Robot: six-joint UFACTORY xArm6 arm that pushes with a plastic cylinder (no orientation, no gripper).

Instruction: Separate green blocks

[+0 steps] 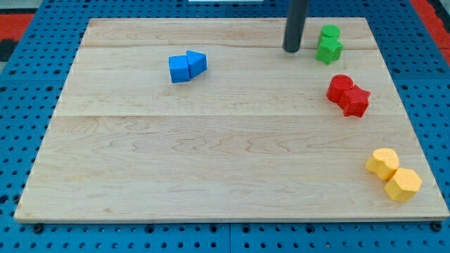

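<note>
Two green blocks touch each other near the view's top right: a rounded green block above a green star-shaped block. My tip rests on the board just to the left of the green pair, level with the star block and a small gap away from it. The dark rod rises from the tip out of the view's top.
Two blue blocks touch at the upper left of centre. Two red blocks touch below the green pair. Two yellow blocks touch near the lower right corner. The wooden board lies on a blue pegboard.
</note>
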